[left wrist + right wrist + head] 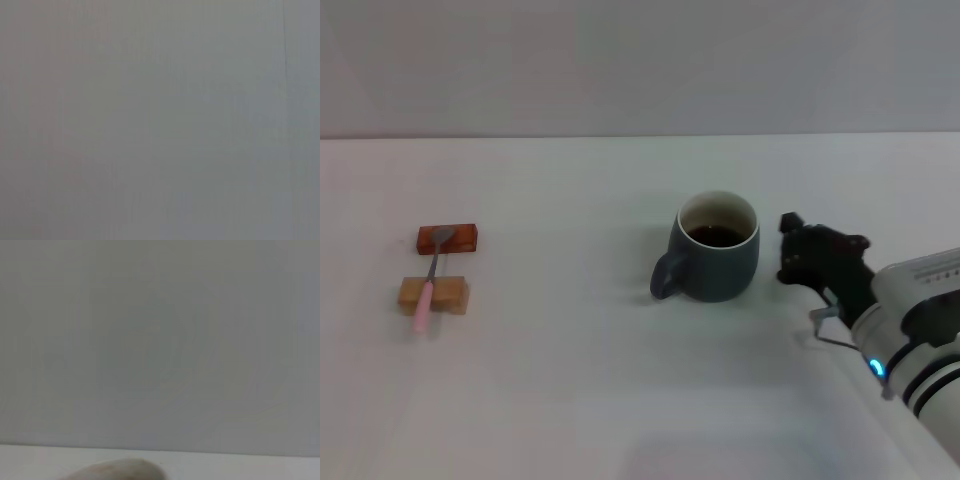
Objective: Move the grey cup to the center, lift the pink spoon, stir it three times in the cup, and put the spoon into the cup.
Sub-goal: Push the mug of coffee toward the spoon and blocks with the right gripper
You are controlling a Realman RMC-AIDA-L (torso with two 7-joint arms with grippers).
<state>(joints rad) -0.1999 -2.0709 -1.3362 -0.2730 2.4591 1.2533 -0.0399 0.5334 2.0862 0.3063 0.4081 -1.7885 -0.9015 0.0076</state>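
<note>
Spoon (432, 272) lies far on the table's (570, 400) left side, its grey bowl on a red-brown block (448, 239) and its pink handle across a pale wooden block (434, 295) just nearer the robot. Well apart from it, near the middle and somewhat right, stands the cup (714, 258), upright, handle turned left, dark liquid inside. Just right of the cup, close to its wall but not touching it as far as can be seen, sits the right gripper (798, 250), black, low over the table; whether its fingers are apart or together cannot be told. Nothing is held in it. No left gripper shows in any view.
</note>
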